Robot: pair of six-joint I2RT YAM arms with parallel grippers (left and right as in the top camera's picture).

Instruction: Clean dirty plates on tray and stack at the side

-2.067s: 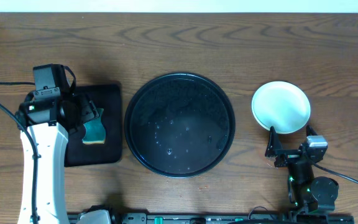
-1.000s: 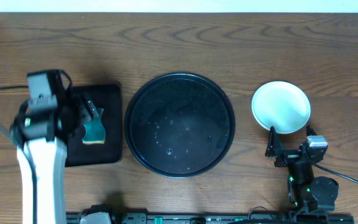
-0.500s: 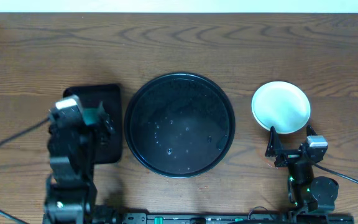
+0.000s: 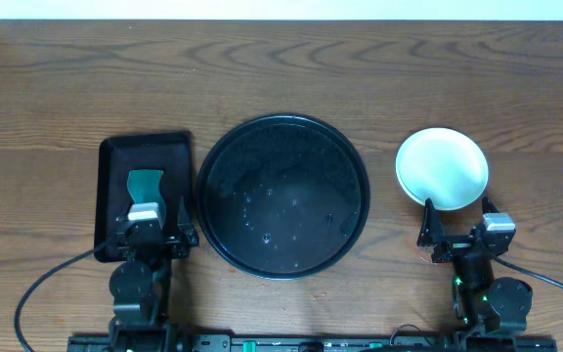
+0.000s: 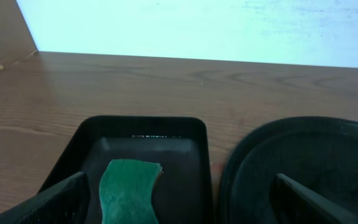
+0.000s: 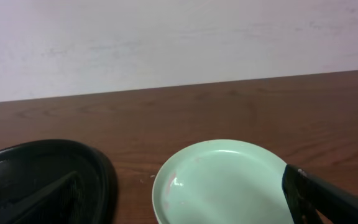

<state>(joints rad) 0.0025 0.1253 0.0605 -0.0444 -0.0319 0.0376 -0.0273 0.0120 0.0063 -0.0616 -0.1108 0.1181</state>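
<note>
The round black tray (image 4: 352, 161) lies wet and bare at the table's middle; it also shows in the left wrist view (image 5: 303, 165) and the right wrist view (image 6: 36, 165). A pale mint plate (image 4: 442, 168) sits on the wood to its right, with a faint red mark in the right wrist view (image 6: 222, 177). I cannot tell whether other plates lie under it. My right gripper (image 4: 454, 235) (image 6: 185, 211) is open just in front of the plate. My left gripper (image 4: 156, 233) (image 5: 179, 211) is open and empty at the near end of a rectangular tray.
The small rectangular black tray (image 4: 113, 166) (image 5: 145, 121) lies left of the round tray, with a green sponge (image 4: 145, 183) (image 5: 129, 190) lying in it. Both arms are folded at the table's front edge. Bare wood lies behind the trays.
My left arm has drawn back from over the rectangular tray to the front edge. The sponge now lies free in that tray. The right arm and the plate have not moved.
</note>
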